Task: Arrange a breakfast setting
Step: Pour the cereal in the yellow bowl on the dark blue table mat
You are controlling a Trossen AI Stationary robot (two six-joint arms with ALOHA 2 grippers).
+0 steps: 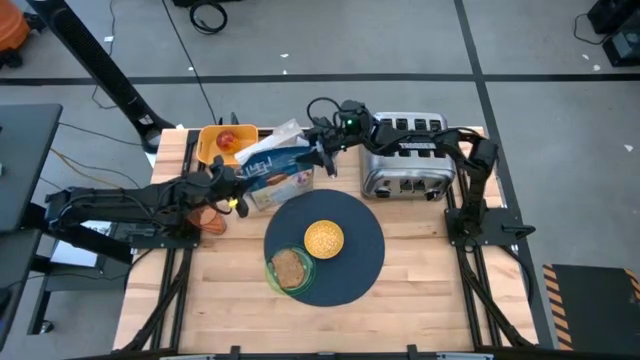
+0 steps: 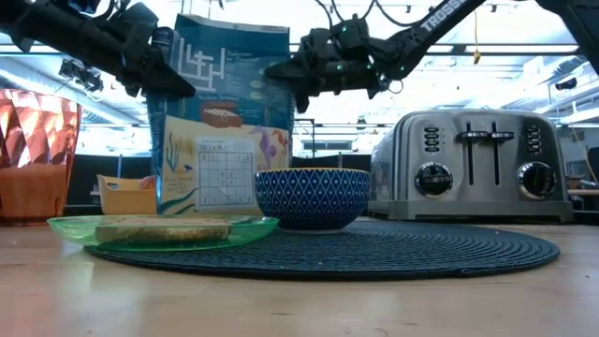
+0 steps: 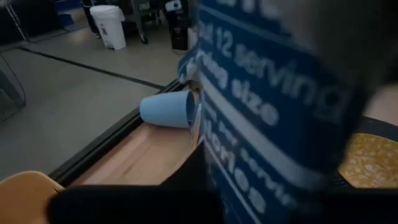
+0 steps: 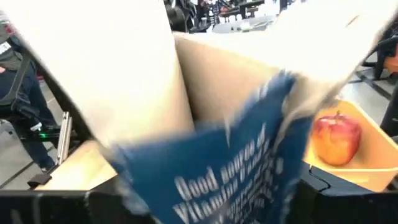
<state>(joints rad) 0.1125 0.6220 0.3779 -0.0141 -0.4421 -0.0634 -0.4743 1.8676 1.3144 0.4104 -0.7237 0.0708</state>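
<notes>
A blue cereal box (image 1: 278, 172) stands upright behind the round dark mat (image 1: 350, 275), its top open with a white inner bag (image 1: 285, 131) sticking out. My left gripper (image 2: 171, 80) is shut at the box's upper left corner. My right gripper (image 2: 292, 77) is letting go of its upper right edge. On the mat rest the cereal bowl (image 1: 324, 238), yellow inside, and a green plate with toast (image 1: 290, 269). A red apple (image 4: 336, 138) lies in the yellow tray (image 1: 212, 145). A blue cup (image 3: 167, 109) lies on its side. The orange tumbler (image 2: 36, 154) stands at the left. My left gripper has closed on a thin edge of the box's narrow printed side (image 3: 249, 186), near the top left corner, coming level from the table's left. The fingers' own dark bulk hides the exact spot. My right gripper is letting go of the box at its open top, on the blue flap (image 4: 236, 168) by the upper right edge, reaching in level from the table's right. The flap and white bag hide the fingertips. The box's lower end rests on the table behind the mat.
The silver toaster (image 1: 405, 160) stands at the back right, close under my right arm. The near half of the wooden table (image 1: 200, 310) lies in front of the mat.
</notes>
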